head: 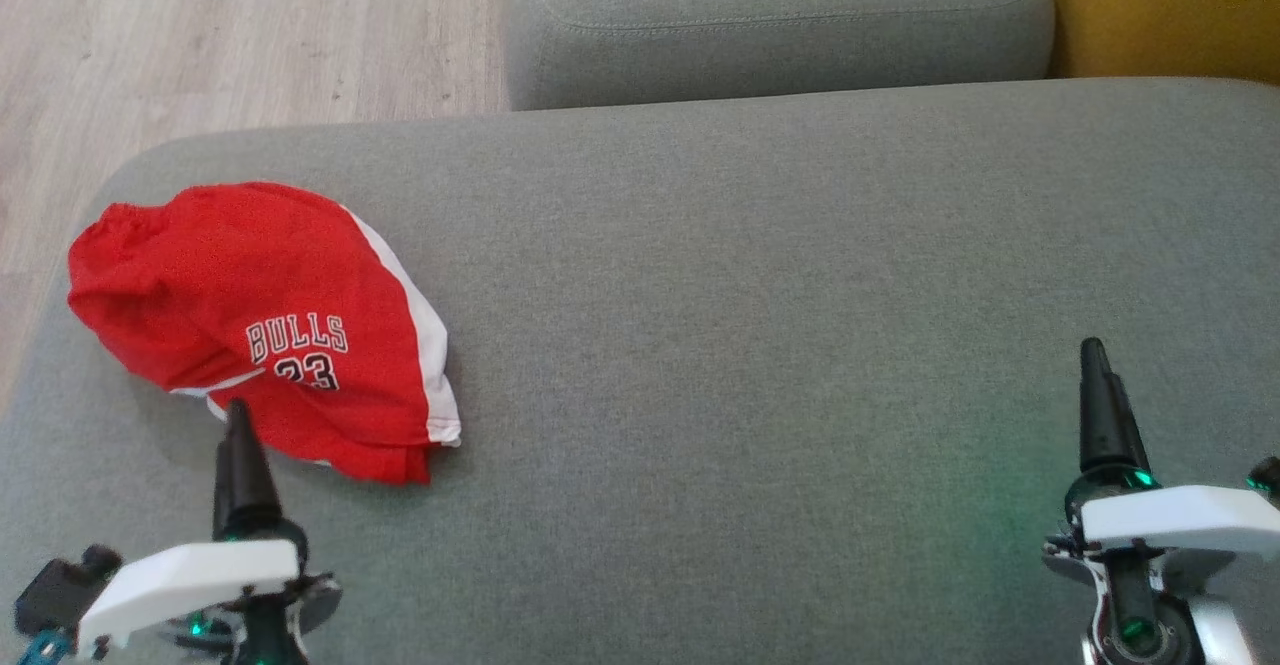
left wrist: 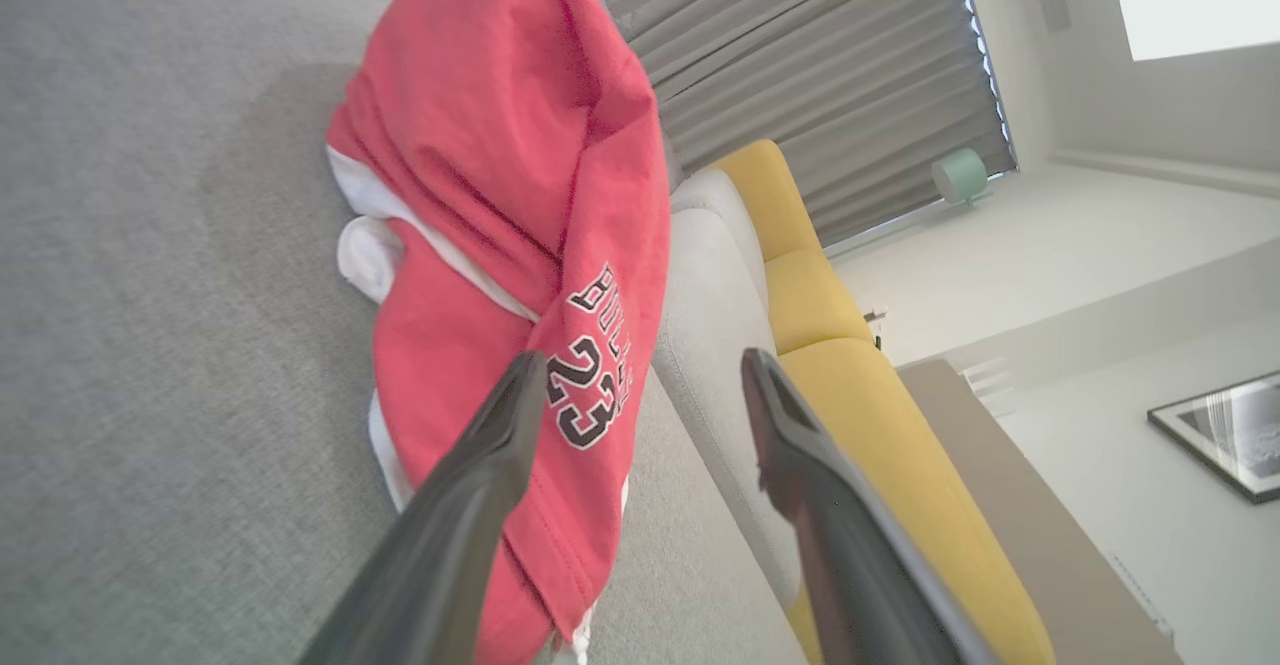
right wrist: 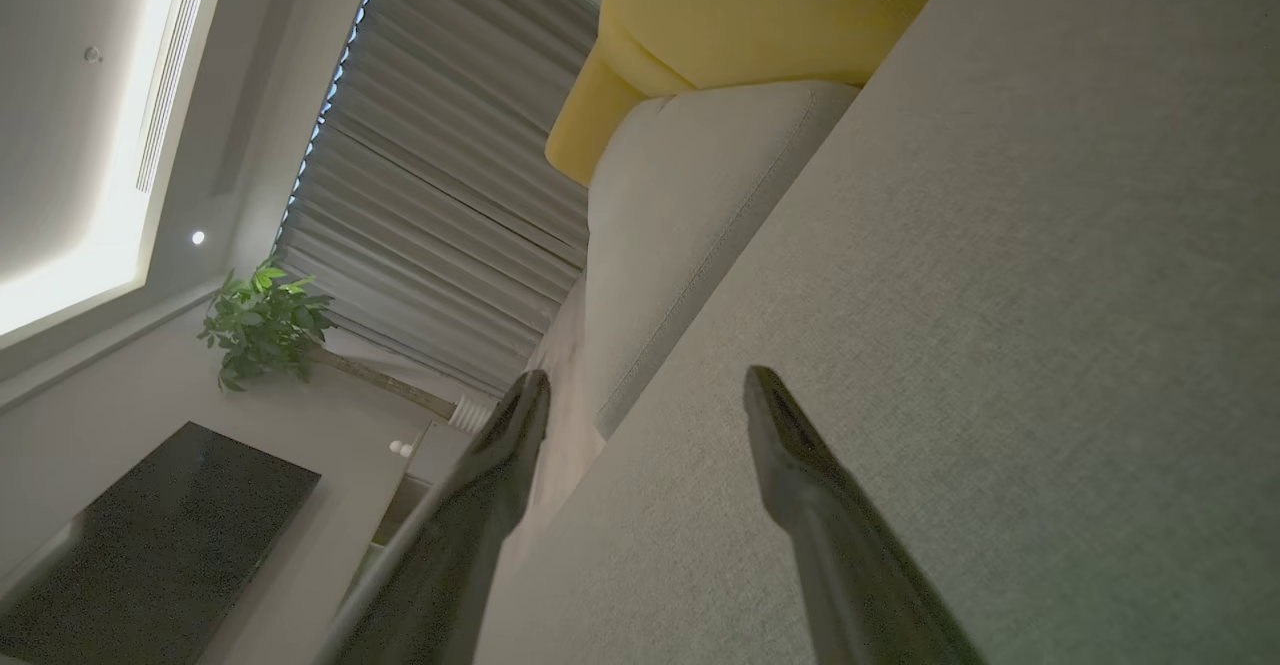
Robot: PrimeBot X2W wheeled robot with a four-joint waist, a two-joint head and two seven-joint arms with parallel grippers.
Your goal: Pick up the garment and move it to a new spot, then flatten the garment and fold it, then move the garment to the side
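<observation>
1. Pale wood plank floor (head: 200, 35) at 11 o'clock.
2. Crumpled red-and-white "BULLS 23" fabric garment (head: 270, 325) at 9 o'clock, near the left edge of the wide grey fabric sofa seat (head: 760, 295).
3. Left gripper (left wrist: 642, 360), 7 o'clock: jaws wide, empty, fingertip at the garment's near edge.
4. Second grey cushion (head: 780, 15) at 12 o'clock, yellow upholstery (head: 1160, 5) at 1.
5. Right gripper (right wrist: 648, 377), 5 o'clock: wide, empty, over the seat.

Left claw (left wrist: 645, 375) open, near crumpled red garment (left wrist: 500, 175) on grey cushion (left wrist: 150, 295).

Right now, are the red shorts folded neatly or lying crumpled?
Crumpled. The red shorts sit in a loose, humped heap on the grey cushion, with white trim bunched underneath.
</observation>
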